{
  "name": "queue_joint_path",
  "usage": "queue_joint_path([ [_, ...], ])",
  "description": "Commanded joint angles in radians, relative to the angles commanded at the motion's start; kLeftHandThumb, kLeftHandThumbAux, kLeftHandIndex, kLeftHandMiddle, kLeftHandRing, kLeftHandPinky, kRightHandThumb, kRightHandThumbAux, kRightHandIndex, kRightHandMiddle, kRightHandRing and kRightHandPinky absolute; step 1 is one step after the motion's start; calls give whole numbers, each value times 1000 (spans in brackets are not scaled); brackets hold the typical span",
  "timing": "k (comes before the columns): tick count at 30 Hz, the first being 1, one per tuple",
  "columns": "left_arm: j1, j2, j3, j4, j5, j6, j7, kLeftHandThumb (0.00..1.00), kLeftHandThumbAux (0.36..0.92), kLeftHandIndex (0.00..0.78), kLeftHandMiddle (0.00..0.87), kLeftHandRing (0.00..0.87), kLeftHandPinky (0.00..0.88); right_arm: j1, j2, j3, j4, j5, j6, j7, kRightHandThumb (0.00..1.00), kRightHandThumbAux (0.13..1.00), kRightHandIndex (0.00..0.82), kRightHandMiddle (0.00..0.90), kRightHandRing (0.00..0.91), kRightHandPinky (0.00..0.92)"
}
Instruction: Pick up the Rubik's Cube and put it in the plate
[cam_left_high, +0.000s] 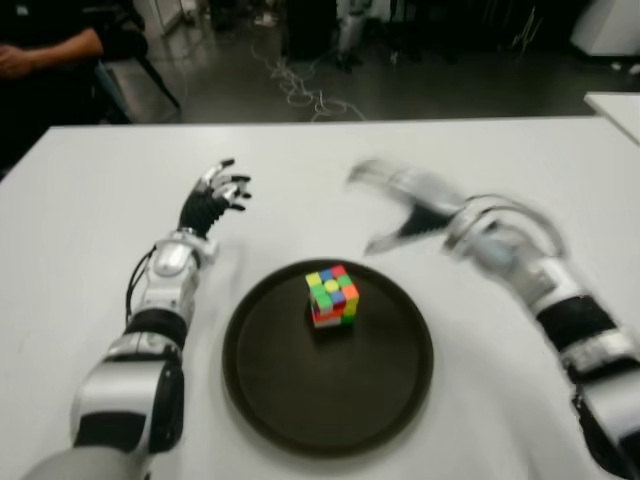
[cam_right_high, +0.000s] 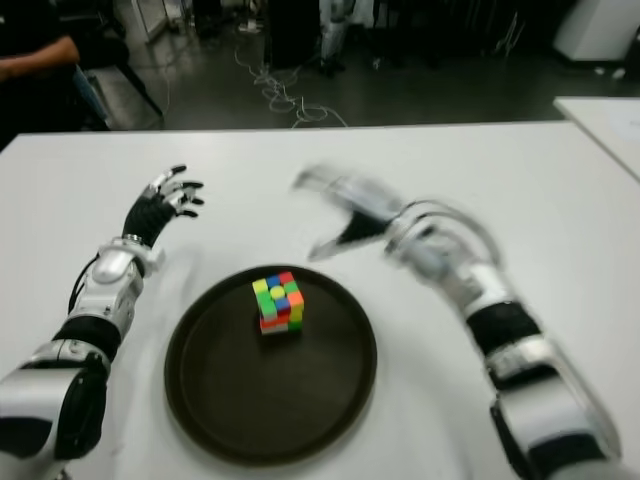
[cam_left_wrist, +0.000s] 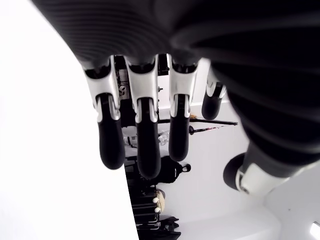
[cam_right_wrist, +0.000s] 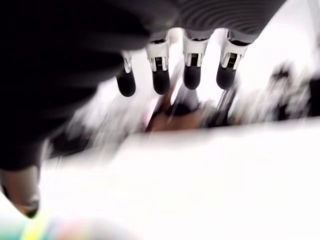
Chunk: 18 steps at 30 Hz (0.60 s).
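Rubik's Cube (cam_left_high: 332, 295) seated upright inside the dark round plate (cam_left_high: 290, 400), toward its far side, touching neither hand. Right hand (cam_left_high: 415, 215) raised beyond the plate's far right rim, fingers (cam_right_wrist: 192, 75) spread apart, holding nothing. Left hand (cam_left_high: 212, 200) idle over the white table (cam_left_high: 90, 200), left of the plate, fingers (cam_left_wrist: 142, 145) extended and relaxed, empty.
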Motion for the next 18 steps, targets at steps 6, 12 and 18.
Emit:
queue_joint_path([
  [6, 0, 0, 3, 4, -3, -4, -3, 336, 595, 127, 311, 383, 439, -55, 53, -43, 200, 53, -58, -149, 0, 651, 39, 41, 58, 125],
  [12, -1, 0, 3, 2, -4, 0, -4, 345, 596, 125, 312, 387, 444, -106, 84, -47, 350, 80, -18, -160, 1, 654, 69, 65, 91, 161],
  [18, 0, 1, 1, 2, -1, 2, -4, 340, 589, 122, 314, 385, 433, -136, 106, -62, 430, 109, 44, -149, 9, 668, 91, 90, 109, 158],
])
